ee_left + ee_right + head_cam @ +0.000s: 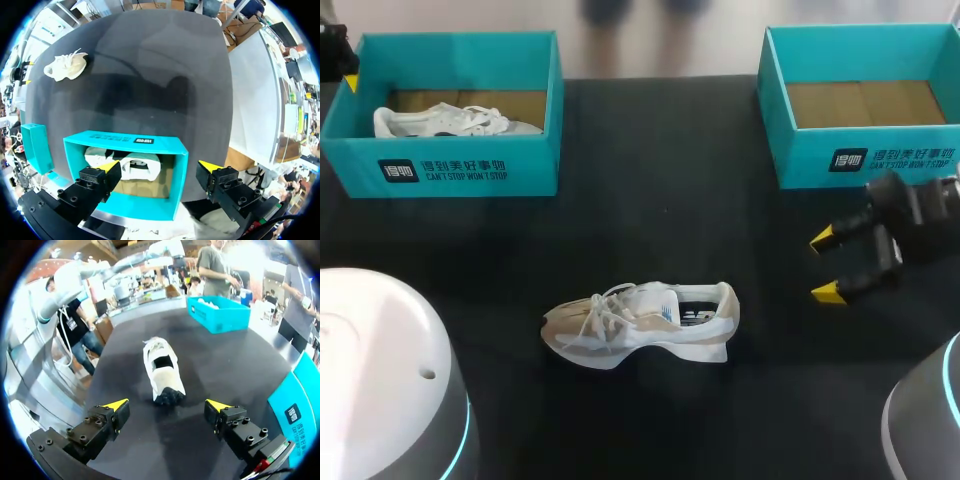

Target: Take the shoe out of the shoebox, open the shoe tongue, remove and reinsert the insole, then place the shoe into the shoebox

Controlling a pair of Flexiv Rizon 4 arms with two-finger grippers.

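Shoe [638, 325] lies out on the table [660, 220]; tongue, insole, reboxing seem left; left gripper [159, 166] and right gripper [824, 266] hold jaws apart, empty

The table [650, 150] is overlooked from above and behind; the shoe [640, 325] lying on it is shared with 2 wrist views, the right nearer.

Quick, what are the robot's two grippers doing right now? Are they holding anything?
Left gripper: open, holding nothing.
Right gripper: open, holding nothing.
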